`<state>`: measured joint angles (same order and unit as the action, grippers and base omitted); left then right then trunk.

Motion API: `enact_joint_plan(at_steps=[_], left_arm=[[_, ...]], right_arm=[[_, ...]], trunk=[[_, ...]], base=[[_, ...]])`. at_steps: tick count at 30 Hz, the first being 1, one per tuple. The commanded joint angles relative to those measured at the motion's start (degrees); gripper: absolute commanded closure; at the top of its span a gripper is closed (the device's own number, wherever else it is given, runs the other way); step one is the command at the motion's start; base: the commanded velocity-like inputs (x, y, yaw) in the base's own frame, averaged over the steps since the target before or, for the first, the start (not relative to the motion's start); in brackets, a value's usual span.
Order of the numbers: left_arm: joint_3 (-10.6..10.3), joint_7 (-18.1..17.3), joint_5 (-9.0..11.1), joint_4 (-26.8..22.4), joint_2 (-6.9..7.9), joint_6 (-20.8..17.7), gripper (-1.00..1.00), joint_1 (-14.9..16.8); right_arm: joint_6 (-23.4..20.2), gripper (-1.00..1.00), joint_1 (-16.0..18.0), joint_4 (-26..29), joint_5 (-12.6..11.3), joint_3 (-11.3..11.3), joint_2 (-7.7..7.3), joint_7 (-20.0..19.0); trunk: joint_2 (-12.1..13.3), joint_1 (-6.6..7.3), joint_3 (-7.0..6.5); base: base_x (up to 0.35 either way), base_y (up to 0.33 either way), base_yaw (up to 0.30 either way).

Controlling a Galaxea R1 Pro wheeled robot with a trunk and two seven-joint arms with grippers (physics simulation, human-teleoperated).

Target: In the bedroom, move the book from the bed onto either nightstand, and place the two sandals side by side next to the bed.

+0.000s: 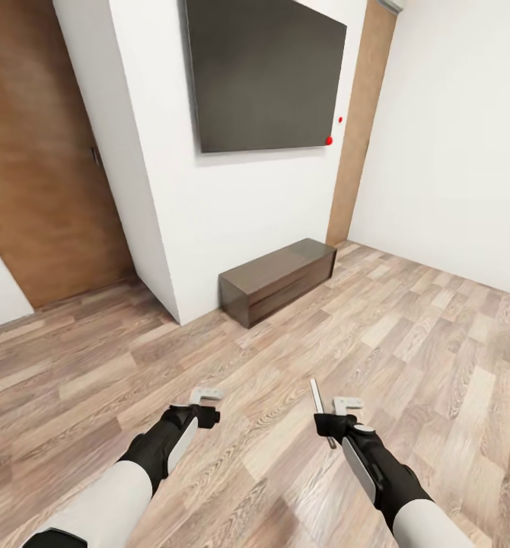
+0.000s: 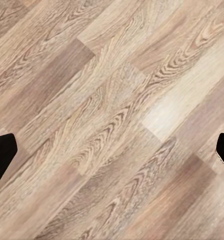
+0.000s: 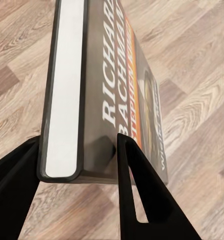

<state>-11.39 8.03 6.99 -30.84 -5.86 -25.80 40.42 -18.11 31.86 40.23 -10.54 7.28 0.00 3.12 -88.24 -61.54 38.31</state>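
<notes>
The book (image 3: 99, 95) is clamped edge-on between the right gripper's (image 1: 333, 415) fingers (image 3: 142, 195), so the book step looks half done: it is in hand and being carried. Next the robot needs to find a nightstand and set the book flat on its top. Both arms reach forward and low over the plank floor (image 1: 407, 327). The left gripper (image 1: 206, 402) is spread wide and empty. Farther off, a dark bench (image 1: 278, 280) sits against the wall under the screen (image 1: 266, 72)
</notes>
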Motion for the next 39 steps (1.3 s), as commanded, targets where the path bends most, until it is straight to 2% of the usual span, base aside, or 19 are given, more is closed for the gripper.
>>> enact_joint_plan(at_steps=[1, 39], left_arm=[[-0.36, 0.49, 0.62, -0.09, 0.06, -0.28, -1.00, 0.01], [-0.37, 0.50, 0.24, -0.27, 0.06, -0.21, -1.00, 0.01]], right_arm=[[-0.18, 1.00, 0.05, 0.02, -0.61, 0.19, -0.01, 0.37], [0.16, 1.00, 0.05, 0.82, -0.62, 0.19, -0.09, 0.47]], trunk=[[-0.03, -0.03, 0.05], [-0.03, -0.03, -0.54]], base=[[0.339, 0.088, -0.286], [0.338, 0.088, -0.286]])
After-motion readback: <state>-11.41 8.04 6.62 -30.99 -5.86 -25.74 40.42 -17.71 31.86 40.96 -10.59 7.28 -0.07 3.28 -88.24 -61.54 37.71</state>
